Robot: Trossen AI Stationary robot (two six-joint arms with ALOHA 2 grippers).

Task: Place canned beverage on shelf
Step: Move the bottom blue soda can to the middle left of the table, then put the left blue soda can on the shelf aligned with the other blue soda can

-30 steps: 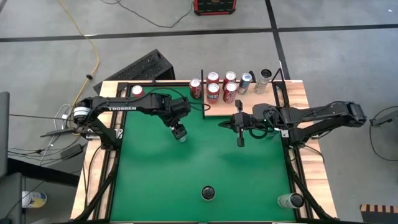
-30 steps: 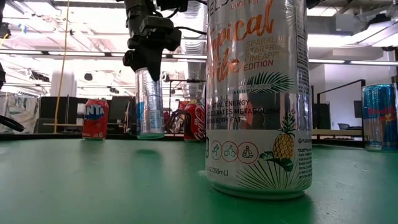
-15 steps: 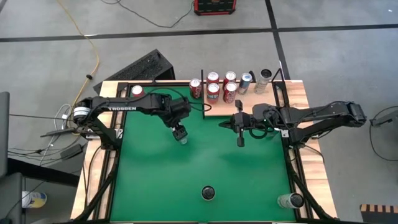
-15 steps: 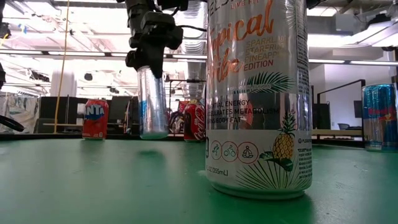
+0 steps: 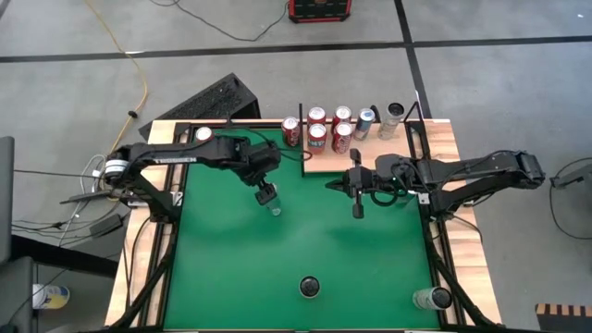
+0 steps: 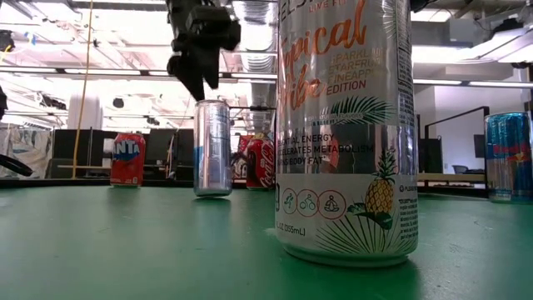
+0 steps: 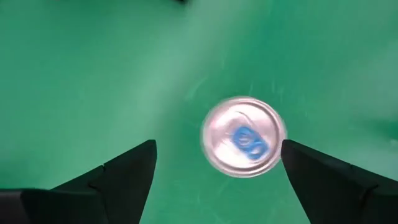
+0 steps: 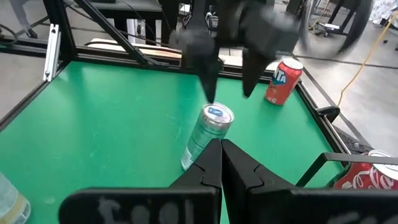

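Note:
A slim silver can [image 6: 212, 148] stands upright on its base on the green table [image 5: 231, 259], left of centre; it also shows in the high view [image 5: 274, 205]. My left gripper [image 6: 202, 71] hangs open just above it and touches nothing. In the left wrist view the can's top [image 7: 244, 135] lies below and between the two spread fingers. The shelf [image 5: 370, 159], a pale wood board at the far right, carries several cans. My right gripper [image 5: 331, 185] waits shut and empty in front of the shelf, pointing at the silver can [image 8: 207, 134].
A tall pineapple-print can [image 6: 346, 125] stands near the front edge [image 5: 309, 287]. A blue can [image 6: 510, 154] stands at the right edge [image 5: 432, 298]. An orange soda can [image 6: 127, 158] stands at the far left. Bare green surface lies between the arms.
My left gripper has carried the silver can a little toward the table's right and down. The can, which hung tilted just above the table, now stands upright on it. The gripper has let go and risen above the can's top.

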